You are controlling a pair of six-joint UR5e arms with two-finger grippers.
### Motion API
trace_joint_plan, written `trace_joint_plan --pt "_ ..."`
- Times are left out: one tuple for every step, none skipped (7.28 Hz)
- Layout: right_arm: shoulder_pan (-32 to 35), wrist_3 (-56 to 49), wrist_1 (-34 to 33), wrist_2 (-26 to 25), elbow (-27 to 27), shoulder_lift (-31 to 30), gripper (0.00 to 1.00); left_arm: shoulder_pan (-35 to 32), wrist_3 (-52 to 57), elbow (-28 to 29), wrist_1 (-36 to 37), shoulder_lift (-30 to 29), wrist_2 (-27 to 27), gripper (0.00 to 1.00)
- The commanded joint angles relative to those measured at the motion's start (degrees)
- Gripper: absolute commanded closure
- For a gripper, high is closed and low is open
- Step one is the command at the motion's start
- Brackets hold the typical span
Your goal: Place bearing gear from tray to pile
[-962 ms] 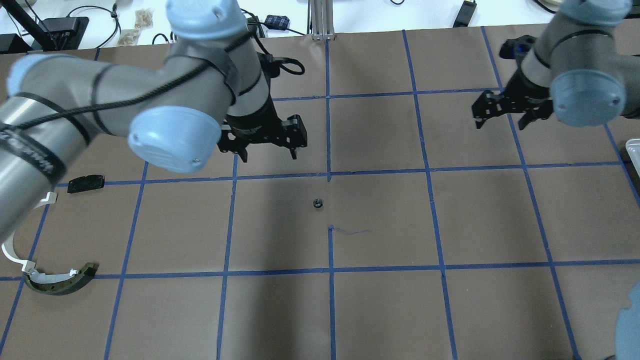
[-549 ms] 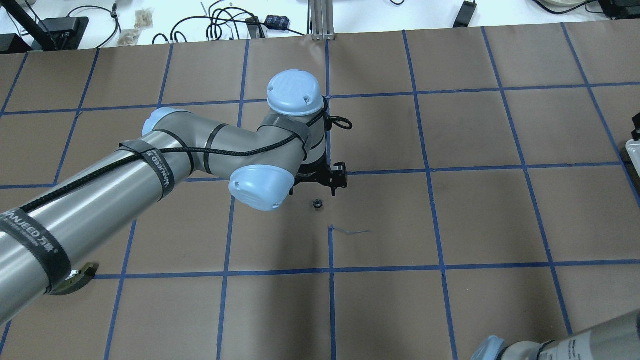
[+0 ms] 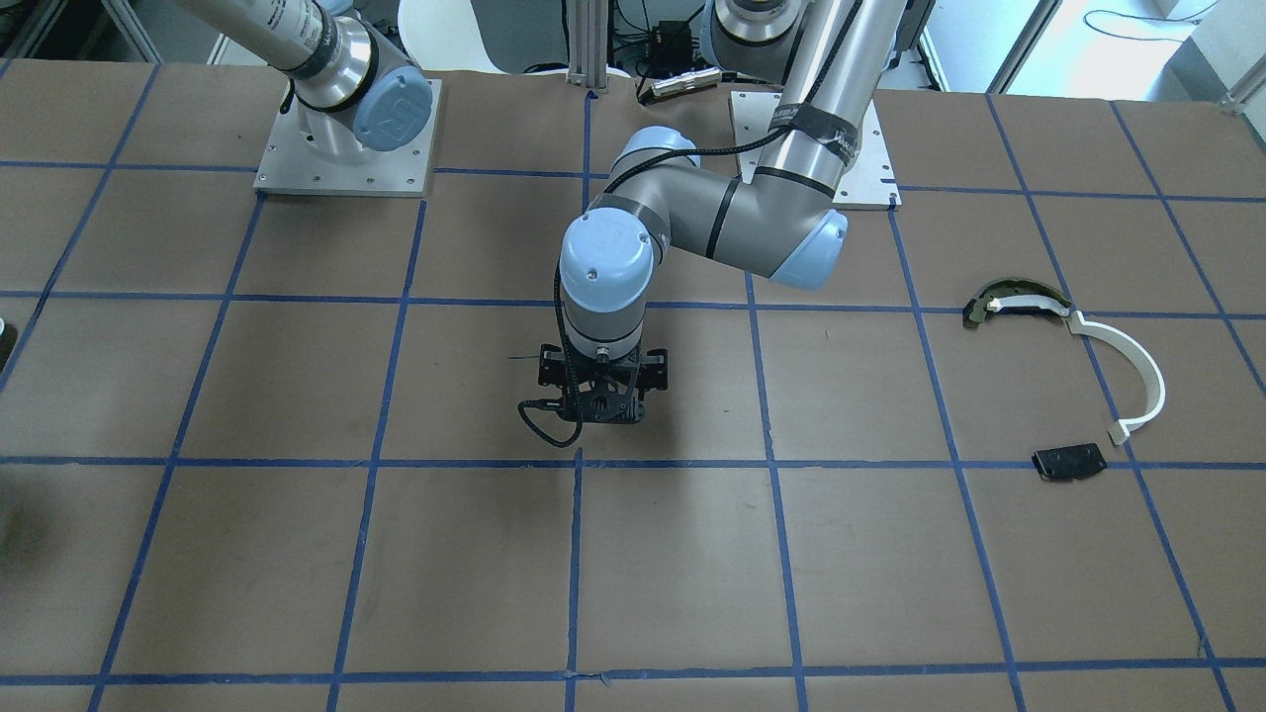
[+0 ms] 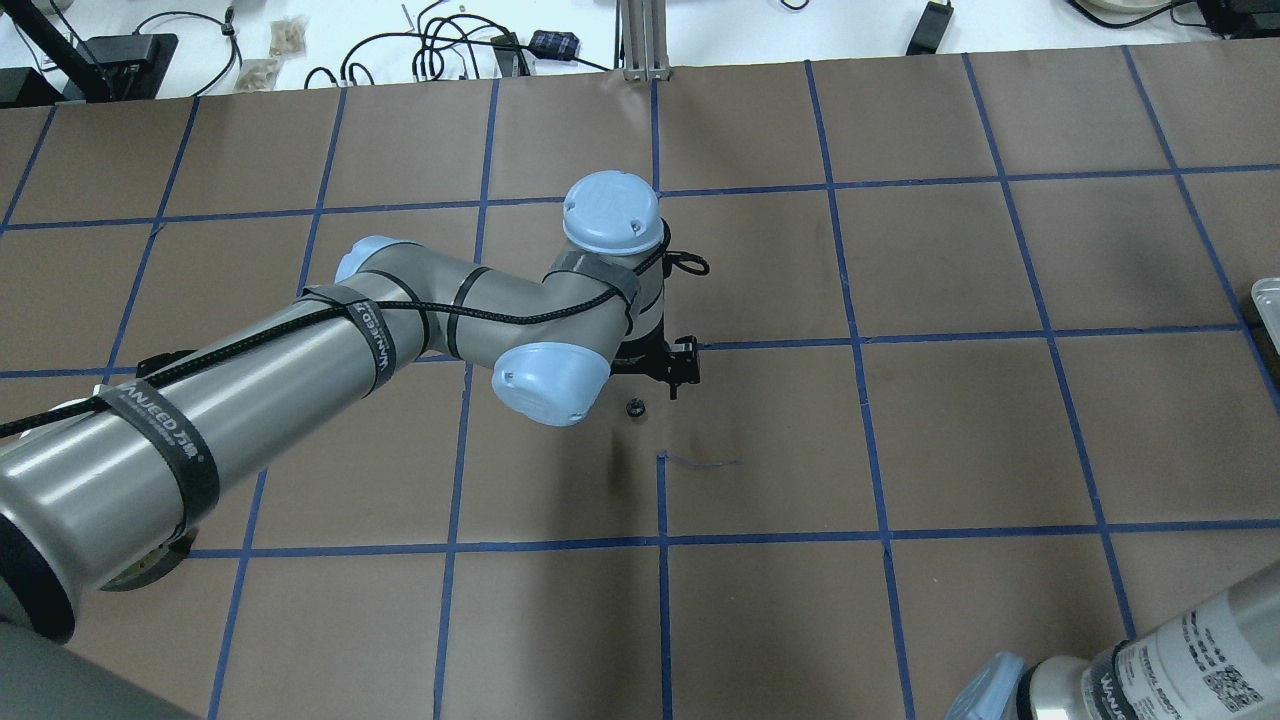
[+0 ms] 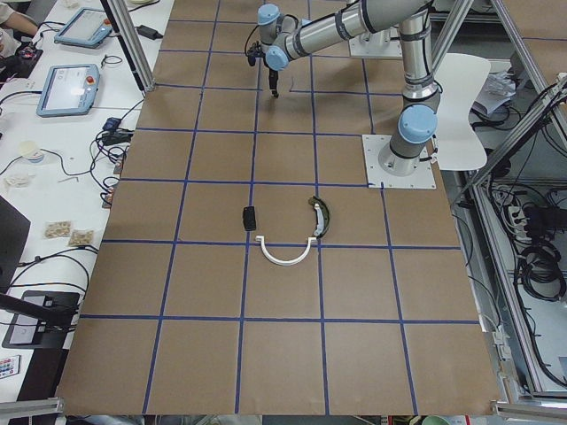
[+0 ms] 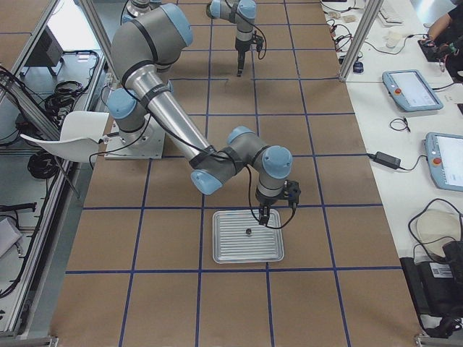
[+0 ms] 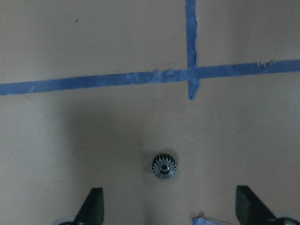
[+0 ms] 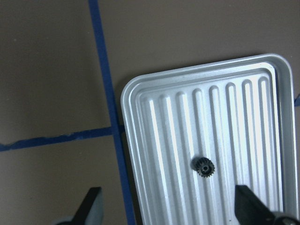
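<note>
Left hand (image 3: 601, 388), seen from across the tabletop (image 3: 297, 554), points straight down near the middle of the blue tape grid. From this side its body hides whatever lies beneath it. Well off to my left lies the pile: an olive-and-white crescent (image 3: 1011, 300), a white curved strip (image 3: 1139, 374) running from the crescent's end, and a small black plate (image 3: 1068, 462) just beside the strip's other end.

From overhead, I see my left hand hang just beyond a small dark bearing gear (image 4: 634, 407). It lies on the bare tabletop beside a tape line, well apart from the pile, most of which my left arm covers. A corner of the tray (image 4: 1268, 298) shows at the right edge.

From the left end of the tabletop, the pile sits mid-view and my left hand is small and far beyond it.

From the right end, my right hand (image 6: 269, 215) hovers over the ribbed metal tray, above a second gear (image 6: 248, 232) lying in it.

On my left wrist camera, the fingers (image 7: 93, 208) are spread wide and grip nothing. The bearing gear lies flat, hole upward, just ahead of the fingertips, roughly centred and touching neither.

On my right wrist camera, the fingers (image 8: 91, 208) are spread just as wide and grip nothing. The second gear rests on the tray's ribs, ahead of the fingertips.
</note>
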Motion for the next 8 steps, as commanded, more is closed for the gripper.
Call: trace_joint_plan --pt "-3.21 -0.31 -0.27 -0.16 -0.13 3.21 0.0 0.04 -0.57 0.28 0.39 -1.48 1.67 0.0" --pt "-3.67 -0.57 -0.27 -0.24 -0.56 4.26 0.0 -0.05 -2.05 0.11 0.4 -2.19 2.21 0.04" --pt "-3.76 -0.4 -0.18 -0.51 -0.04 4.45 0.01 -0.14 -2.24 0.11 0.4 -2.19 1.78 0.05" --pt "-3.76 -0.22 -0.18 -0.42 -0.04 4.71 0.06 -0.14 -2.85 -0.07 0.4 -2.28 1.78 0.05" --pt "-3.76 0.13 -0.18 -0.33 -0.12 4.8 0.11 -0.14 -2.86 -0.07 0.4 -2.37 1.69 0.08" --pt "-3.76 0.39 -0.18 -0.33 -0.21 5.58 0.16 -0.14 -2.94 -0.16 0.4 -2.37 1.51 0.32" --pt "-3.76 0.48 -0.18 -0.42 -0.39 6.2 0.23 -0.14 -2.94 -0.16 0.57 -2.46 1.42 0.56" --pt "-3.76 0.66 -0.18 -0.86 -0.04 6.21 0.35 -0.14 -2.94 0.1 0.75 -2.63 1.42 0.59"
